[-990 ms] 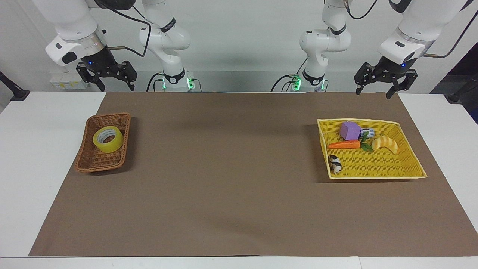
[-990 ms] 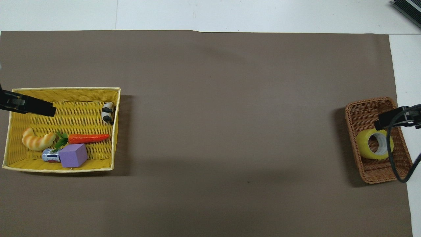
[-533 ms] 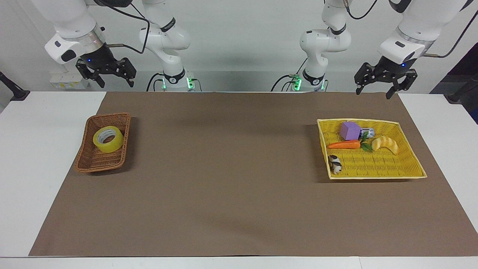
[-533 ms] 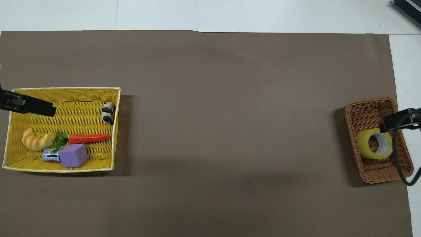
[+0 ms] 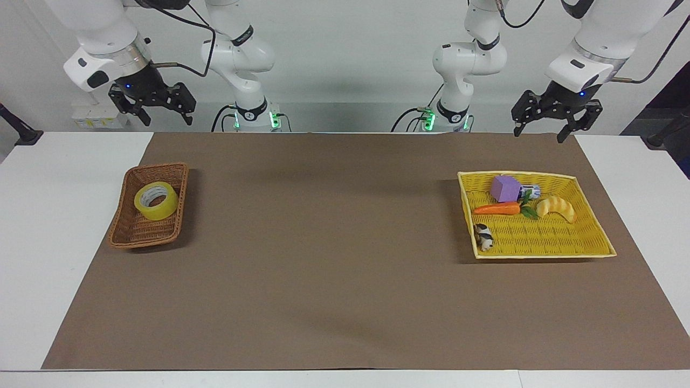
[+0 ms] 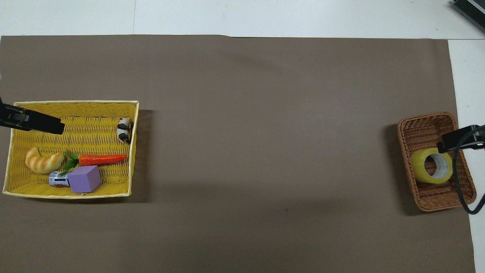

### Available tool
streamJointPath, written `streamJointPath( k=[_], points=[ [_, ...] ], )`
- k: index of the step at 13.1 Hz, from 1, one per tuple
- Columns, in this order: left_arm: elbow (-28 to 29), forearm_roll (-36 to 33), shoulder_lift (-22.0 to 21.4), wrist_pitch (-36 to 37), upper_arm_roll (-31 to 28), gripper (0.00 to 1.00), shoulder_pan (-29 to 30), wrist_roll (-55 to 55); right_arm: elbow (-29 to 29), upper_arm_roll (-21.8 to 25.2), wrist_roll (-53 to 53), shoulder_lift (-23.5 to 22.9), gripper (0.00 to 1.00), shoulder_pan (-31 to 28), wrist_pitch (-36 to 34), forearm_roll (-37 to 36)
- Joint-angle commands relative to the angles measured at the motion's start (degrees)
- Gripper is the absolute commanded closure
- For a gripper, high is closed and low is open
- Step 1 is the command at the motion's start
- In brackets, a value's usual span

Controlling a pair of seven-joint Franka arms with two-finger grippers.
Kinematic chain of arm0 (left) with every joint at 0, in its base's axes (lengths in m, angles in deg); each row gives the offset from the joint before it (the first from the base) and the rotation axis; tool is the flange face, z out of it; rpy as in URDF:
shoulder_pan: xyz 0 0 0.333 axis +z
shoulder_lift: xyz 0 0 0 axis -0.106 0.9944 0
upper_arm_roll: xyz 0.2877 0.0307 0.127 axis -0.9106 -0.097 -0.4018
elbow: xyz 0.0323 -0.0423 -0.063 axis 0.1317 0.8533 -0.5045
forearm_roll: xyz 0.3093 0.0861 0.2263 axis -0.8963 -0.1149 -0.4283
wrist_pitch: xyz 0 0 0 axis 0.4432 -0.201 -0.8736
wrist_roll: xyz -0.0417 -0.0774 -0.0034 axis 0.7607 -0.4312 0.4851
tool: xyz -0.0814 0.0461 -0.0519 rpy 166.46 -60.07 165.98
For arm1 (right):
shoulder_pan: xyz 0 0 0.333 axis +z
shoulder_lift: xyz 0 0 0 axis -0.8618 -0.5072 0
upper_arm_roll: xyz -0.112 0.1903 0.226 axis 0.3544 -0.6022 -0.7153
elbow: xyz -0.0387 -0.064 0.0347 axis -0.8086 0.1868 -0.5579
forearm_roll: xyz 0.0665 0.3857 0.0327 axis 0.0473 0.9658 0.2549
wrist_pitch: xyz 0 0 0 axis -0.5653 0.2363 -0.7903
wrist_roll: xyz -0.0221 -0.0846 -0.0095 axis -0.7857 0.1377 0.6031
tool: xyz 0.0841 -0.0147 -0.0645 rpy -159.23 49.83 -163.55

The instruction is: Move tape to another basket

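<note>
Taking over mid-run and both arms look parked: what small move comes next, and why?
Probably lower the right gripper toward the tape. It hangs open, high above the brown basket at that end, holding nothing. The tape lies in the brown basket, untouched. The left gripper waits open, up near the yellow basket.

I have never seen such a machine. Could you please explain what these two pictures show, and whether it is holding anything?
These are two robot arms at one table. One picture faces them; the other looks down from above them. The right gripper and the left gripper hang open and empty high above the baskets. A tape roll lies in a brown basket toward the right arm's end. A yellow basket toward the left arm's end holds a carrot, a purple block and a bread toy.
</note>
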Motion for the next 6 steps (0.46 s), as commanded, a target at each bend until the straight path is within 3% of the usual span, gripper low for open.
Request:
streamJointPath(
  k=[1, 6],
  points=[
    [1.90, -0.24, -1.51, -0.65, 0.32, 0.00, 0.64, 0.21, -0.86, -0.24, 1.45, 1.01, 0.00, -0.52, -0.53, 0.15],
    [1.73, -0.24, -1.42, -1.09, 0.32, 0.00, 0.64, 0.21, -0.95, -0.32, 2.07, 1.19, 0.00, -0.52, -0.44, 0.15]
  ],
)
